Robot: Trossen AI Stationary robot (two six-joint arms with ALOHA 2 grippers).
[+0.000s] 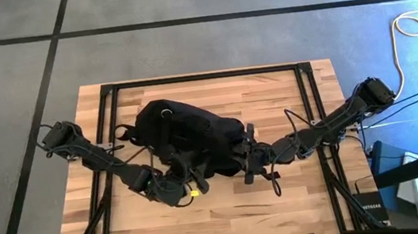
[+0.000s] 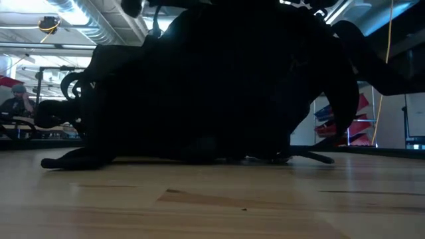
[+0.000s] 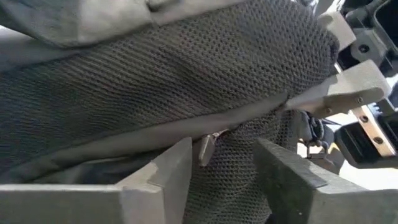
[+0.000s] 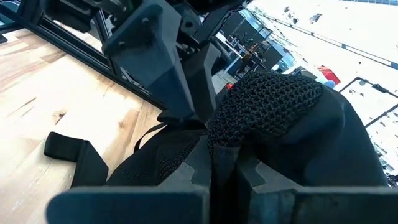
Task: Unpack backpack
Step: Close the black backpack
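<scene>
Between my end effectors, backpack [image 1: 179, 133] lay on the table [image 1: 298, 194], nothing unpacked. Right end effector [image 4: 225, 163] clenched on mesh; left end effector [image 3: 225, 163] bracketed zipper pull [image 3: 206, 148], grip unclear.

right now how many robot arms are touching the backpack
2. The left gripper is at the large black soft fabric backpack's front edge, jaws around a zipper pull; the right gripper is at its right side, jaws shut on mesh fabric.
</scene>
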